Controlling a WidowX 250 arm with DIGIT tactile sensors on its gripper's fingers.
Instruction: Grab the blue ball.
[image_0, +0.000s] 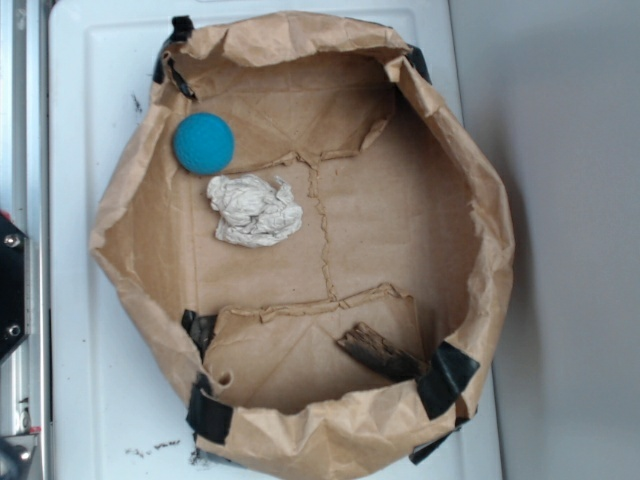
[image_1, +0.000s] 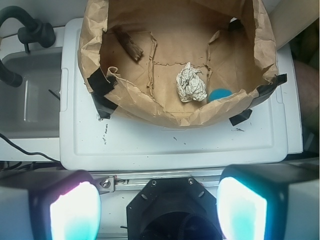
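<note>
The blue ball (image_0: 203, 143) is a small teal, fuzzy ball lying inside a brown paper bag tray (image_0: 470, 170), against its upper left wall. A crumpled white paper wad (image_0: 254, 210) lies just below and right of it. In the wrist view the ball (image_1: 219, 94) is half hidden behind the bag's near rim, right of the wad (image_1: 190, 83). My gripper (image_1: 158, 210) is open and empty, its two glowing fingers (image_1: 75, 212) wide apart, well back from the bag over the robot base. The gripper does not show in the exterior view.
The bag sits on a white plastic lid (image_0: 110, 80), its corners held with black tape (image_0: 447, 377). A dark bark-like scrap (image_0: 380, 352) lies in the bag's lower right. A metal rail (image_0: 22, 150) runs along the left. A grey sink (image_1: 30, 95) stands left in the wrist view.
</note>
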